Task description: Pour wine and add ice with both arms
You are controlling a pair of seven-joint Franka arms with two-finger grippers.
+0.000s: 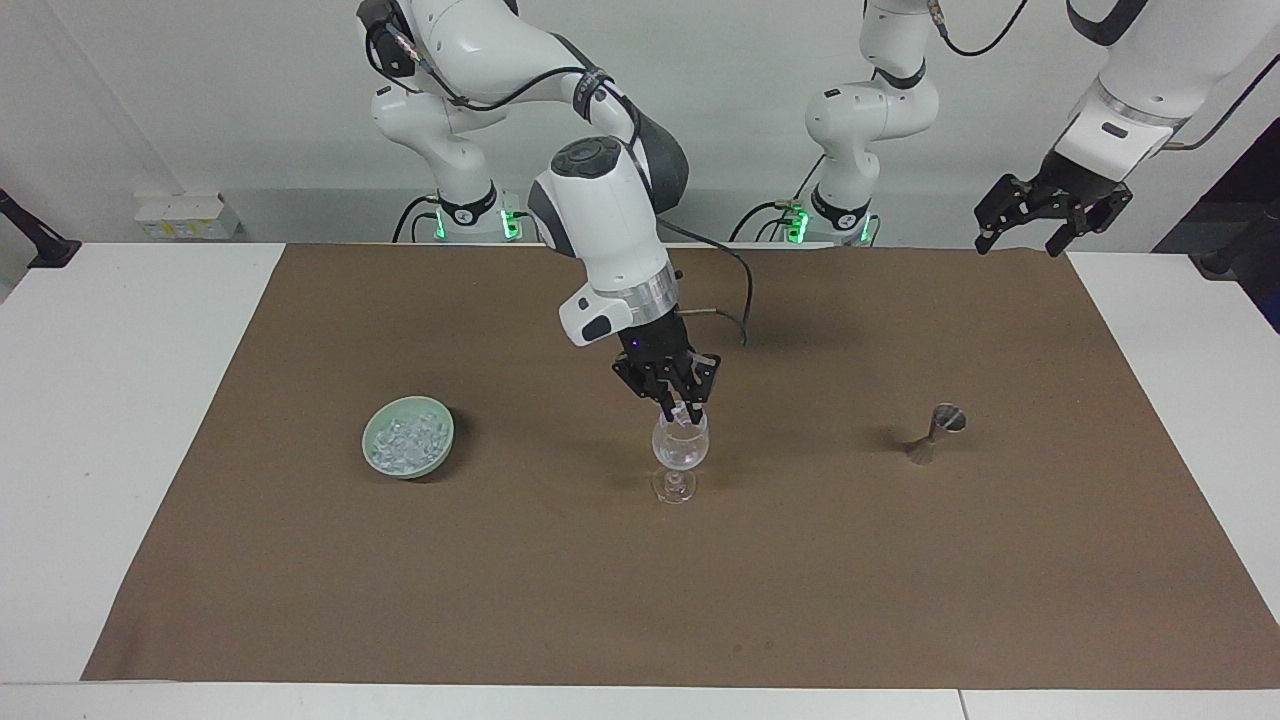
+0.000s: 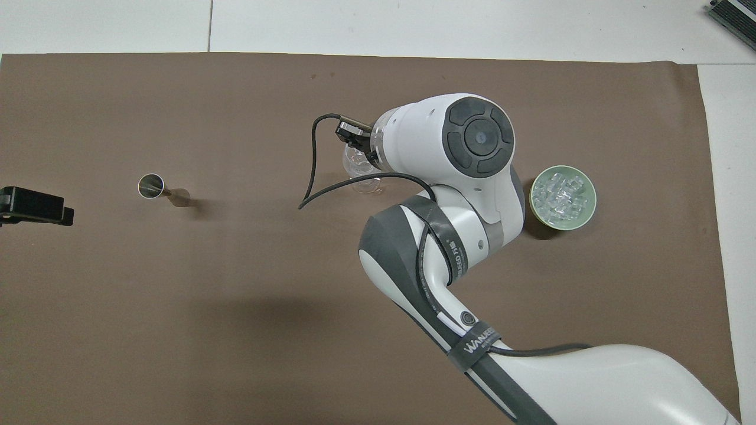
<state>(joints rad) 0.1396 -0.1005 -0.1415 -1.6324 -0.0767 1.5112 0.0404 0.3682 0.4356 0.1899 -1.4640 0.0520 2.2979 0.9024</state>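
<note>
In the facing view, the right arm reaches out over the middle of the brown mat (image 1: 640, 600), and the right gripper (image 1: 678, 408) points down with its tips at the rim of the wine glass (image 1: 680, 452). Whether it is clenched on anything or released, I cannot tell. The glass stands upright on its foot. The ice (image 1: 405, 441) lies heaped in a pale green dish (image 1: 375, 455) toward the right arm's end of the table, well apart from the glass and about as near to the robots as it is. A small metal jigger (image 1: 935, 432) stands tilted on the mat toward the left arm's end, also well apart from the glass. The left arm waits — the left gripper (image 1: 1030, 238) hangs above the mat's edge nearest the robots, its fingers spread and holding nothing.

In the overhead view, the right arm's wrist housing covers most of the right gripper (image 2: 354, 134), which sits over the wine glass (image 2: 361, 175); only part of the bowl and foot shows. The dish (image 2: 590, 208) with the ice (image 2: 561, 196) lies just beside the arm's elbow in this view, uncovered. The jigger (image 2: 155, 188) shows its open cup — beside it, at the view's edge, is the tip of the left gripper (image 2: 35, 205).
</note>
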